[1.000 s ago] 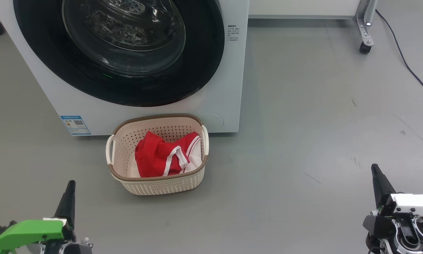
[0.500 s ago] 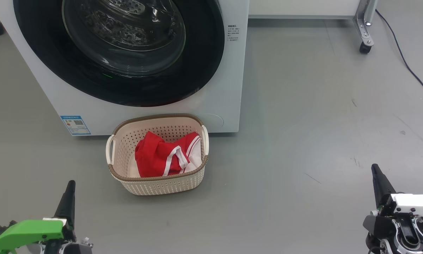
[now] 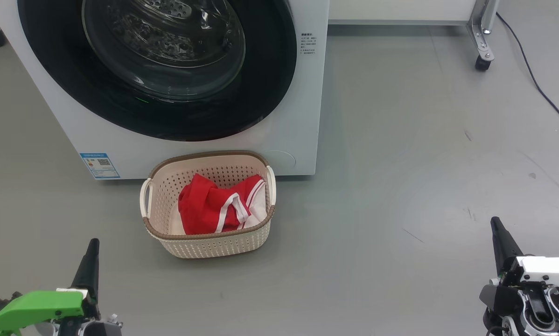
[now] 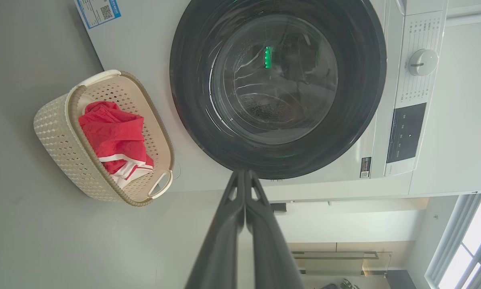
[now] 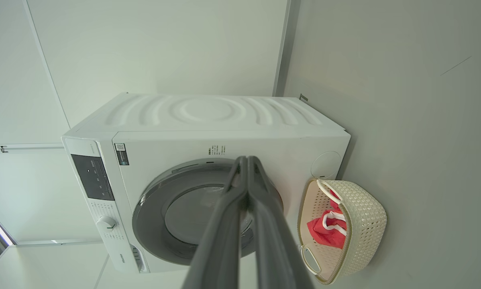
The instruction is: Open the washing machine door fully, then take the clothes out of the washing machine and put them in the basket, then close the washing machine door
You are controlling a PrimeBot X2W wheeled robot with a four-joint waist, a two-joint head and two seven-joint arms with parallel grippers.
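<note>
Grey floor point(image 3: 401, 163) in front of a white washing machine point(image 3: 303, 116), seen from the head camera with both wrist cameras in support. The washing machine stands at the upper left of the head view, with its control panel and dial visible in the left wrist view. The washing machine door point(image 3: 270, 93), a wide black ring around a bulging glass centre, lies flat against the front of the machine and looks closed. The drum behind the glass appears empty, though reflections make this hard to judge. The basket point(image 3: 214, 245), cream with a brown rim and two side handles, sits upright on the floor directly below the door, its far rim just beside the machine's base. The clothes point(image 3: 205, 207), red with white stripe trim, lie bunched inside the basket, below its rim. The left gripper point(image 3: 92, 247) is at the lower left and the right gripper point(image 3: 498, 228) at the lower right, both well apart from the basket. Each wrist view shows its two dark fingers pressed together along their length, with nothing between them. A small blue label point(image 3: 100, 165) is stuck on the machine's lower left corner.
</note>
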